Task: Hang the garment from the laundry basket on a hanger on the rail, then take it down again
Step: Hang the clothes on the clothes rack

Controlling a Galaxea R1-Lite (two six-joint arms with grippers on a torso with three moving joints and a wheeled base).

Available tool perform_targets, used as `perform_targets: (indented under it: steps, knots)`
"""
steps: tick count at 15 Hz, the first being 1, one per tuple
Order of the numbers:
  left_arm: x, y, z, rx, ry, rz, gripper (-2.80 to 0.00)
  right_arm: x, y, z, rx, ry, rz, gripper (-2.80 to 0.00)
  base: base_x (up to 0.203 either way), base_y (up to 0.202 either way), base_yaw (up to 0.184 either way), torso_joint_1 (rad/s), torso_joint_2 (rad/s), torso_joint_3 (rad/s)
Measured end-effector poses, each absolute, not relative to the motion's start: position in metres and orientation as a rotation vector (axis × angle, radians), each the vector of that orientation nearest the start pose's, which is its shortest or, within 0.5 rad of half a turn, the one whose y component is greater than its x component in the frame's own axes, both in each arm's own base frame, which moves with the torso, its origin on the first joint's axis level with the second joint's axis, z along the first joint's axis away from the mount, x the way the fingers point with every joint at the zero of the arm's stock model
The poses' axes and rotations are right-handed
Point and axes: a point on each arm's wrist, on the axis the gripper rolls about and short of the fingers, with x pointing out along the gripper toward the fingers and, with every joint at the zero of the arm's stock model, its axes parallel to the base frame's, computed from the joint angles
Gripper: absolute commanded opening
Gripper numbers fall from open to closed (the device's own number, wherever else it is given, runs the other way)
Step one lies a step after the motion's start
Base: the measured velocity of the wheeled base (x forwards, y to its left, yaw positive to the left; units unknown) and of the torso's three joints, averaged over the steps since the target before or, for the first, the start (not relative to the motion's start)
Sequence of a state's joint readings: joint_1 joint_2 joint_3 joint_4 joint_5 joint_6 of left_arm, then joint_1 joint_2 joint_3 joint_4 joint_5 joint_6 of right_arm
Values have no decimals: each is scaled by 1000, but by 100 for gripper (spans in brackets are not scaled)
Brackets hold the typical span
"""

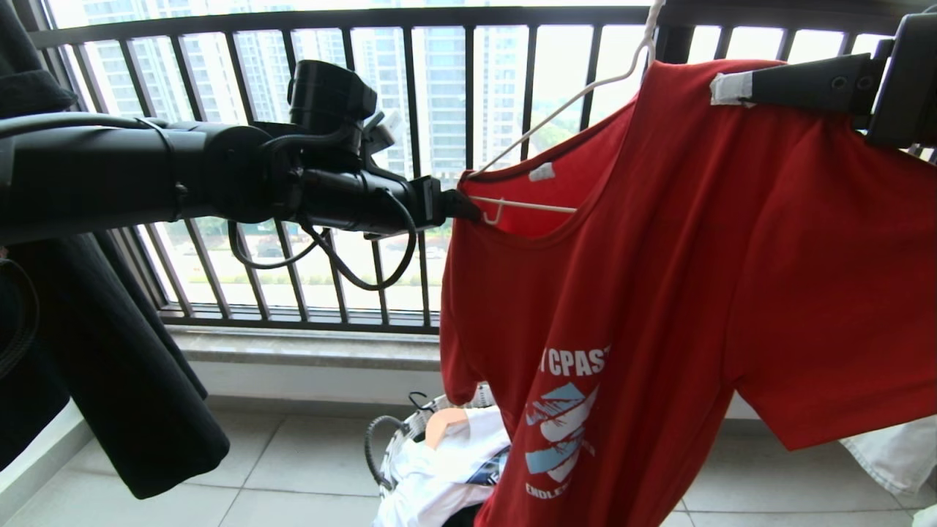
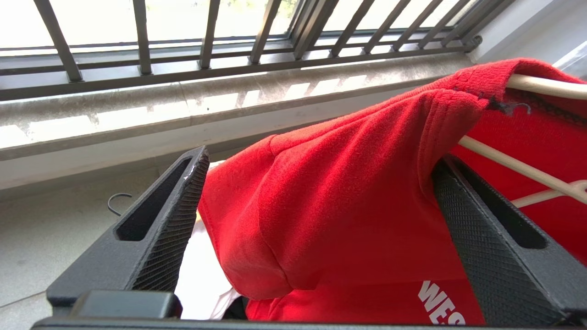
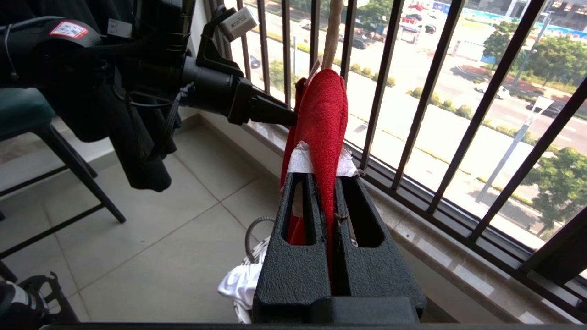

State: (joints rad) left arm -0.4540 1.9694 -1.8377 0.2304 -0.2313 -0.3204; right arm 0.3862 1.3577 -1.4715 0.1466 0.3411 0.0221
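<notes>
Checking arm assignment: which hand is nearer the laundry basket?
Left, as far as the frames show. The left hand hangs open at the shirt's left shoulder, above the laundry basket. The right hand is shut on the garment, higher and further right.

Garment (image 1: pixel 659 256) on hanger (image 1: pixel 556 110); laundry basket (image 1: pixel 395 439) below, on floor (image 1: pixel 293 468).

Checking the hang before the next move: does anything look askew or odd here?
Yes. The T-shirt sits lopsided on the hanger: one hanger arm shows bare through the neck opening, and the right tool pinches the other shoulder. The left tool is open around the near shoulder.
</notes>
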Motion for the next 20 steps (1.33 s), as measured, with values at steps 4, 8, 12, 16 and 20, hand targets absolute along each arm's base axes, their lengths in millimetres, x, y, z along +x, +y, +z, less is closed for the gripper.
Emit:
perform_targets:
  steps: [4,8,12,16,20]
  knots:
    - [353,-178,292,-261,471,-611,0,185,84,384,20,43,727,-280,0,0,0,0,0,0]
    - [353,-178,292,-248,460,-579,-280,186,84,384,19,44,729,-280,0,0,0,0,0,0]
    - [353,-178,293,-247,459,-578,-280,187,84,384,19,45,726,-280,0,0,0,0,0,0]
    - [351,-177,295,-247,454,-577,-280,190,85,381,16,60,722,-280,0,0,0,0,0,0]
    - [344,-175,302,-249,438,-581,-280,195,88,370,-10,96,725,-280,0,0,0,0,0,0]
